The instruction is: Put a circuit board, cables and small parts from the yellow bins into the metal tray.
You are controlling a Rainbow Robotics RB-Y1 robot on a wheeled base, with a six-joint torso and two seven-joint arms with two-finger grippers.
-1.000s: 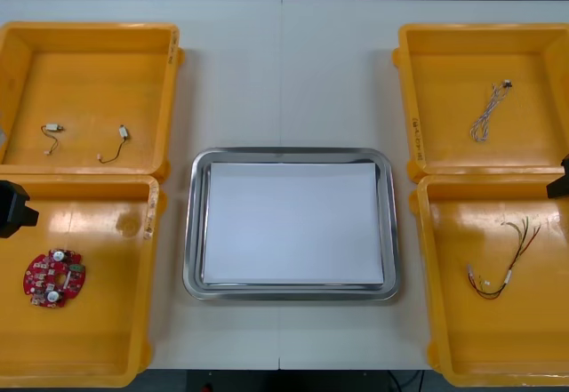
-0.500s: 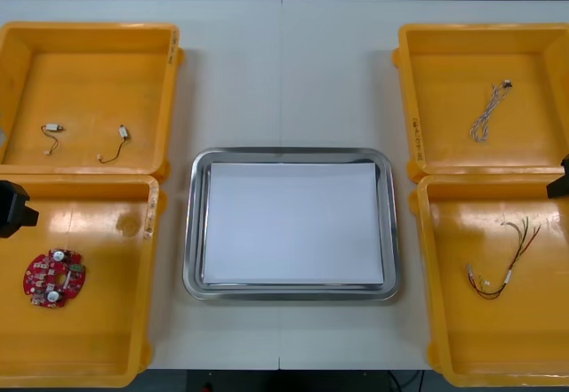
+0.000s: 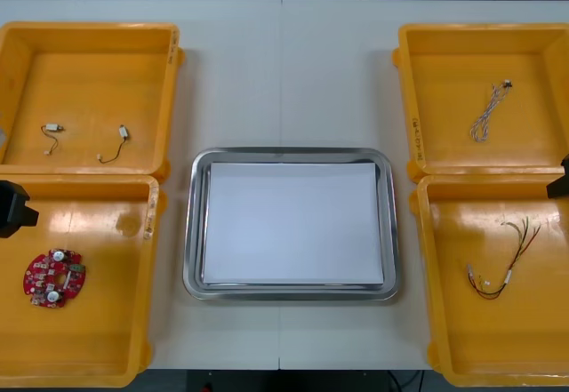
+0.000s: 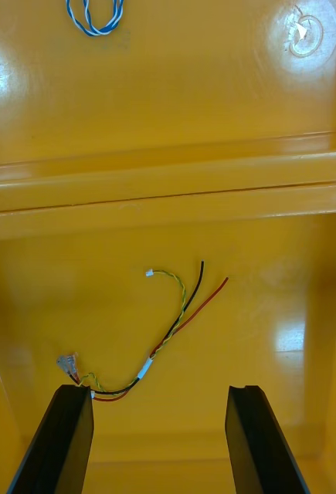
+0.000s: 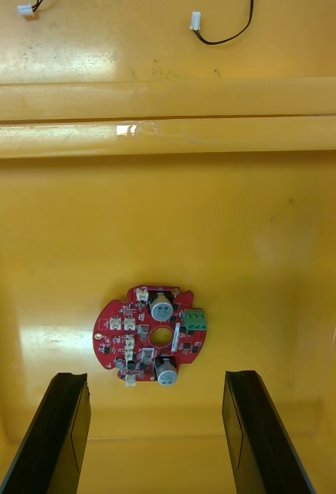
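Nothing lies in the shiny metal tray [image 3: 388, 232] yet. The left gripper [image 5: 154, 377], released, hovers over the round red circuit board [image 3: 53, 278] at the tray's 8 o'clock. The right gripper [image 4: 158, 390], also released, hangs over the red and yellow cable [image 3: 508, 276] at 4 o'clock. Likely next: descend and pinch.

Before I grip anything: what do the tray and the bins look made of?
Tray: metal, likely polished steel; its rim mirrors light. The white inside looks matte, perhaps paper. Bins: glossy moulded plastic, judging by rounded walls and glare spots on the floors. Left gripper, right gripper: open over near bins.
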